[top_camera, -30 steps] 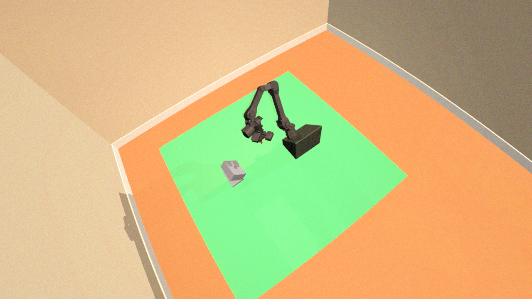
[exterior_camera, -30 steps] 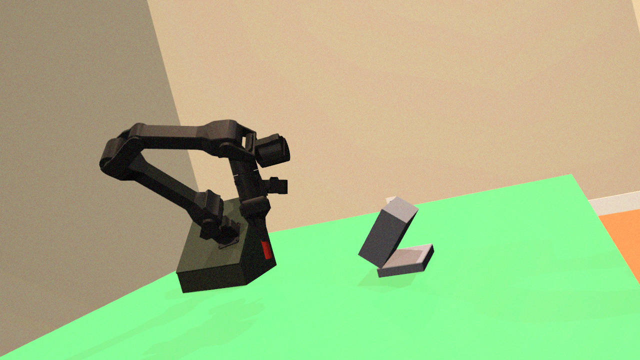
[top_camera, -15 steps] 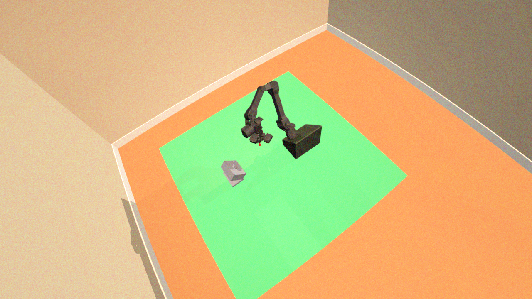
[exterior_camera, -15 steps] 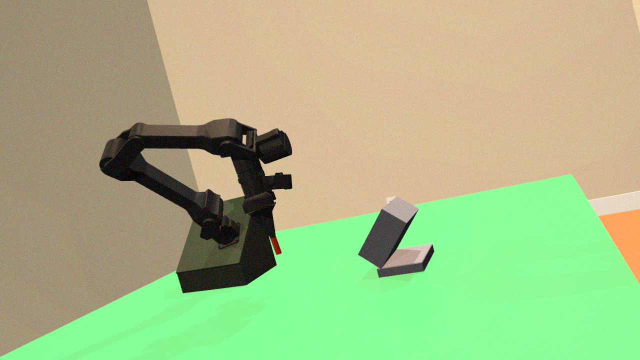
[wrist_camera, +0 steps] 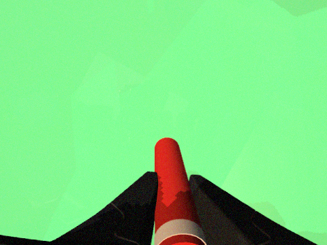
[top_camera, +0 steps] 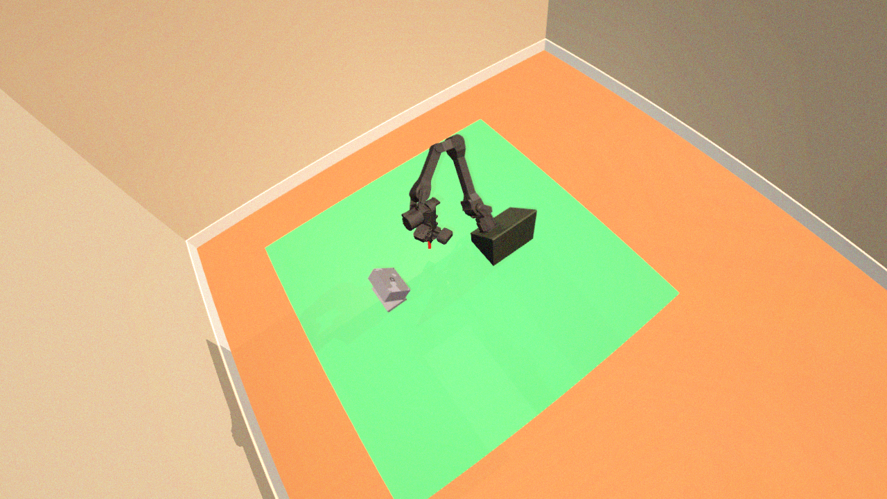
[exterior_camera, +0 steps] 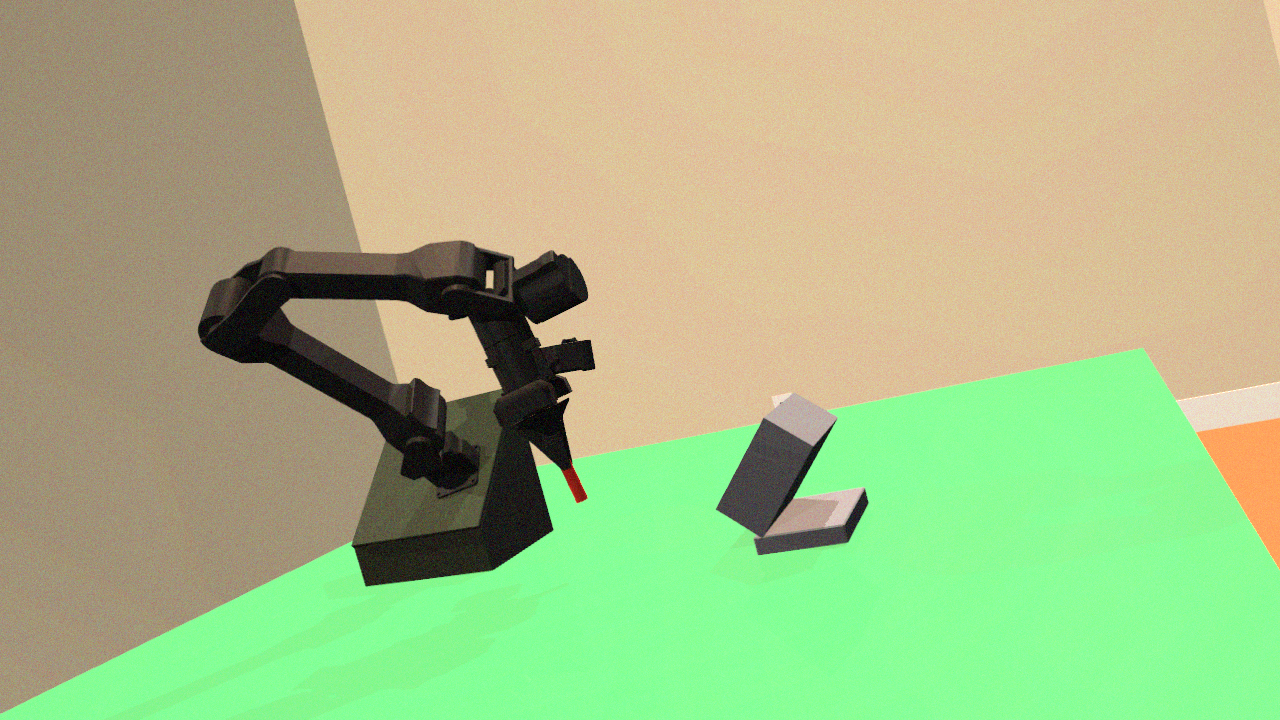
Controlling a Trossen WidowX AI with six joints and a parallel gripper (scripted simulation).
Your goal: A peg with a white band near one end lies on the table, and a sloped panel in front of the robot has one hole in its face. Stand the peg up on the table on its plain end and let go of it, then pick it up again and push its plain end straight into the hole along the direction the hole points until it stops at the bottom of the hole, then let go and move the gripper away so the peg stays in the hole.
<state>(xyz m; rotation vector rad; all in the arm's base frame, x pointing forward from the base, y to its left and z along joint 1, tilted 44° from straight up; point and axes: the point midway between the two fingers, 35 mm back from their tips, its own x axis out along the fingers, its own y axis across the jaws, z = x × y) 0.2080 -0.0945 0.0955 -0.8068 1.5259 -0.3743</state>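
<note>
Bare robot test cell, not a home or shop. Plain tan walls (top_camera: 278, 80) meet in a corner, one wall in shadow, no windows, doors or furniture in view. Orange floor (top_camera: 713, 347) runs up to a pale skirting strip (top_camera: 366, 133) along the wall base. On it a flat green counter (top_camera: 471, 347) carries just the rig: one dark arm (exterior_camera: 358, 295) bolted to a dark block base (exterior_camera: 429, 528), and a grey sloped panel (exterior_camera: 774, 461) on a small foot plate, set well apart from the base. Nothing else stands on the counter; lighting is even, surfaces plain and unmarked
</note>
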